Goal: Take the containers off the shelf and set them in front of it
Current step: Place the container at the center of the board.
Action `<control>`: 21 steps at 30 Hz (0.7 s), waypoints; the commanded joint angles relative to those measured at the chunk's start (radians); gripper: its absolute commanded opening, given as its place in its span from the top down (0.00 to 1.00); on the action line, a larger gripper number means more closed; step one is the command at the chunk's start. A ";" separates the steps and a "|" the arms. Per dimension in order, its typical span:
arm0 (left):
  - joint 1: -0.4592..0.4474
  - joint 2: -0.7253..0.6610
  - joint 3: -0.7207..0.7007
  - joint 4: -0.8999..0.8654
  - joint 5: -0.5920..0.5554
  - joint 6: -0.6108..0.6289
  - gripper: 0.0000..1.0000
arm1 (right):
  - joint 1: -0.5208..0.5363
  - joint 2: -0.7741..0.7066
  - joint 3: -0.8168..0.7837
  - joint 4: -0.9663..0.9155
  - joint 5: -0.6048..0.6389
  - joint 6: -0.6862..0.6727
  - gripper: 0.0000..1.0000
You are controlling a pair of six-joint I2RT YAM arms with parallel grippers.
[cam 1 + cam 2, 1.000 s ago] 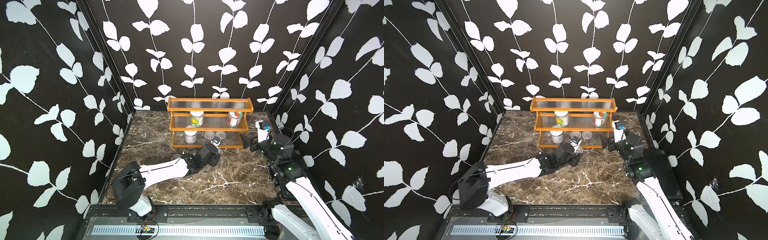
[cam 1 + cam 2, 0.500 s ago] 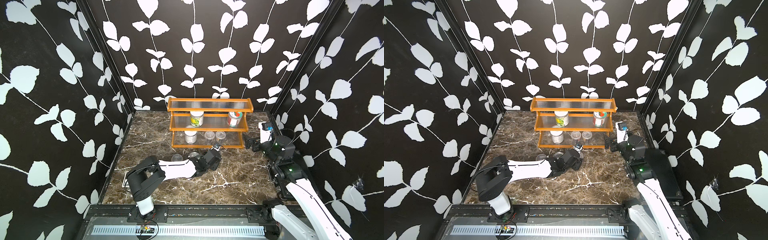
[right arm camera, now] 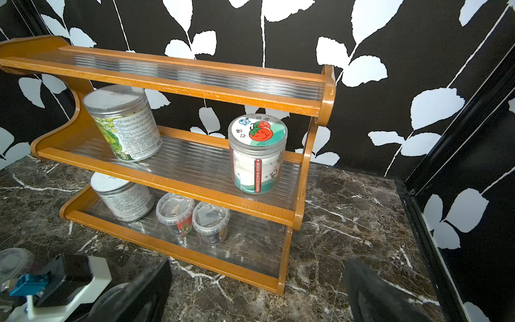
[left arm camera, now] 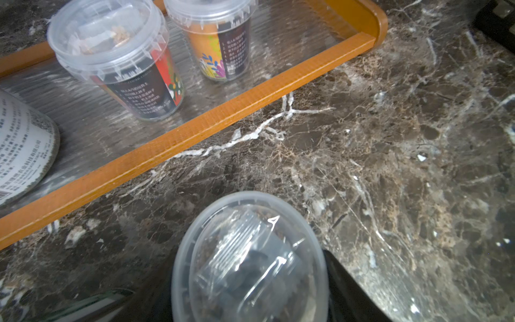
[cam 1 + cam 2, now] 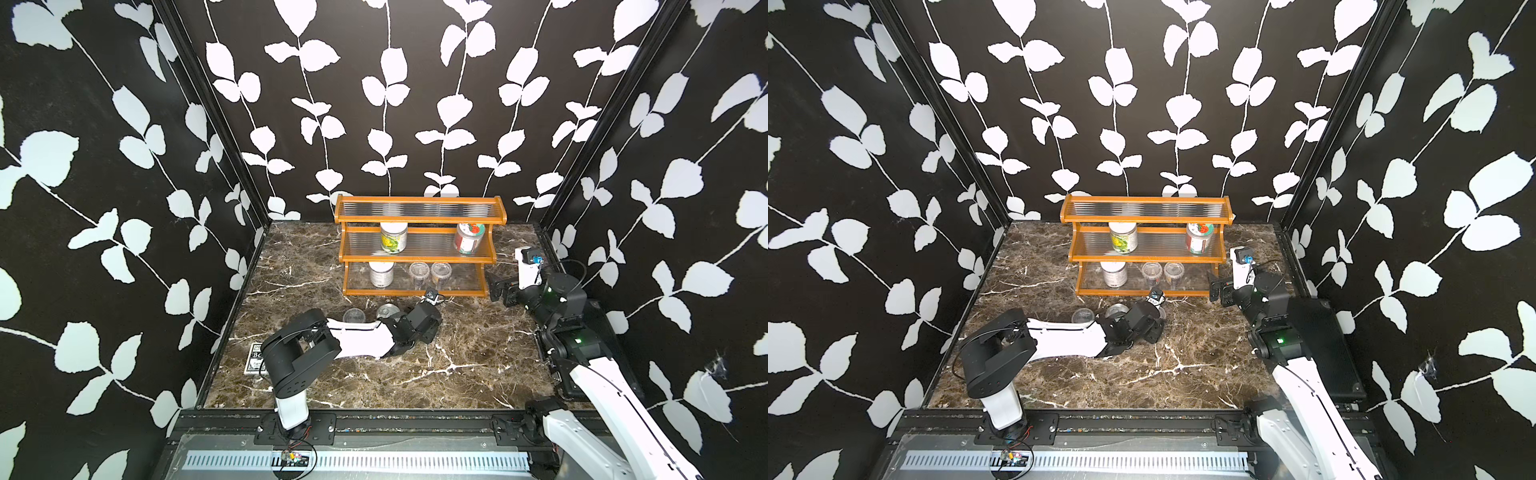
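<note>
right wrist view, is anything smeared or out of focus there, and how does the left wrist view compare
Right wrist view: the yellow-green jar and the shelf around it look sharp, the strawberry-lid jar is readable, the open jaws at the edge are soft. Left wrist view: the clear cup between the jaws is close and soft, glare streaks on its lid.

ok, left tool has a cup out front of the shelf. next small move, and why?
Probably ease the left tool down and open it: its clear lidded cup is in front of the shelf, over the bare marble table. Whether the cup touches the table I cannot tell.
</note>
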 commanded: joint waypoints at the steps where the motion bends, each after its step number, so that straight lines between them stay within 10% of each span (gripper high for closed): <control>1: 0.008 -0.007 -0.002 -0.030 0.007 0.012 0.32 | -0.013 -0.010 -0.024 0.035 -0.002 0.001 0.00; 10: 0.010 -0.057 0.024 -0.092 0.000 0.021 0.09 | -0.028 -0.003 -0.027 0.040 -0.027 0.007 0.00; 21: 0.011 -0.155 0.104 -0.189 0.005 0.053 0.03 | -0.042 0.009 -0.029 0.051 -0.058 0.015 0.00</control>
